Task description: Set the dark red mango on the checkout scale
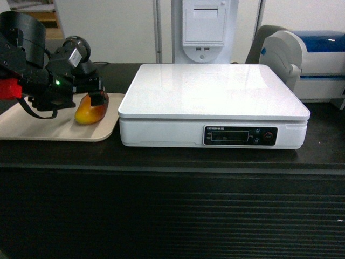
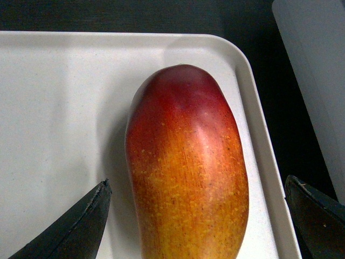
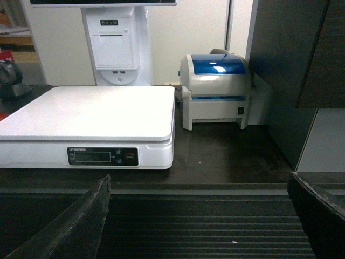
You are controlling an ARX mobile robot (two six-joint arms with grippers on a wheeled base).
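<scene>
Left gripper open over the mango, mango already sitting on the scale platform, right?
Not quite. The left gripper is open around the mango, but the mango lies on the beige tray beside the scale, not on its platform. The head view shows the platform bare; the left wrist view shows the tray under the fruit.

Bright overhead light; glare on scale.
</scene>
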